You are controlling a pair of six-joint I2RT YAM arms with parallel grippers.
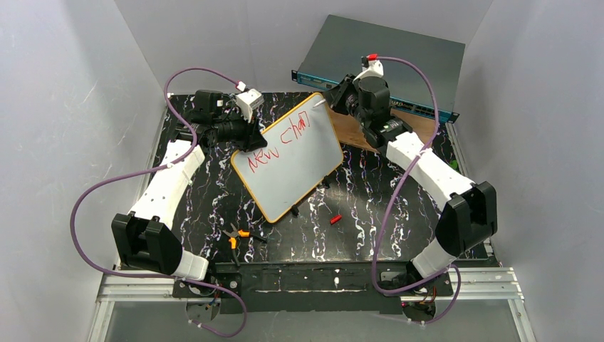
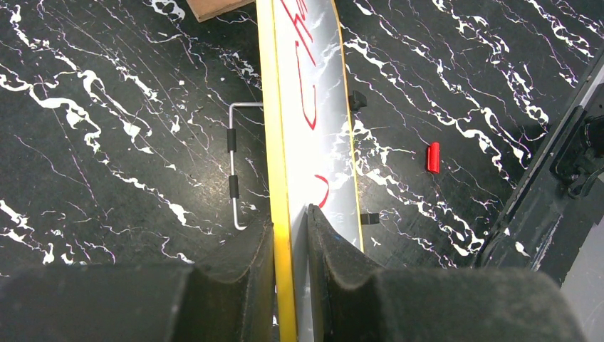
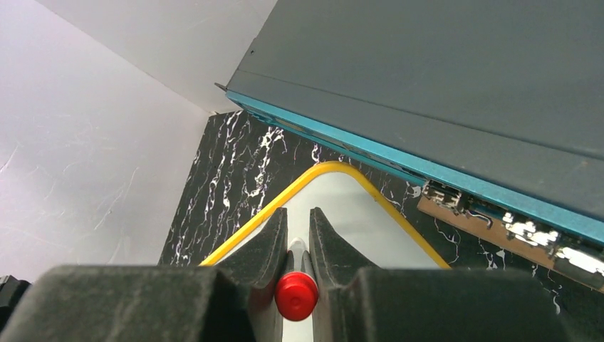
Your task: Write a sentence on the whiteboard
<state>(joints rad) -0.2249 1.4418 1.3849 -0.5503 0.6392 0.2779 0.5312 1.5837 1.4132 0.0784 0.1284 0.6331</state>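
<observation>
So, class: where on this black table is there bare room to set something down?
Bare tabletop lies between the pliers and the red cap, and from that cap to the right arm. The far edge is crowded: whiteboard, left gripper, right gripper, wooden board, grey box.

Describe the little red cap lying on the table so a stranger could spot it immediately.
Start at the black marbled table and find the orange-rimmed whiteboard tilted across its middle. Just past the whiteboard's near corner, toward the right arm, lies the small red cap. It is a stubby red cylinder, unlike the orange-handled pliers lying toward the left arm.
</observation>
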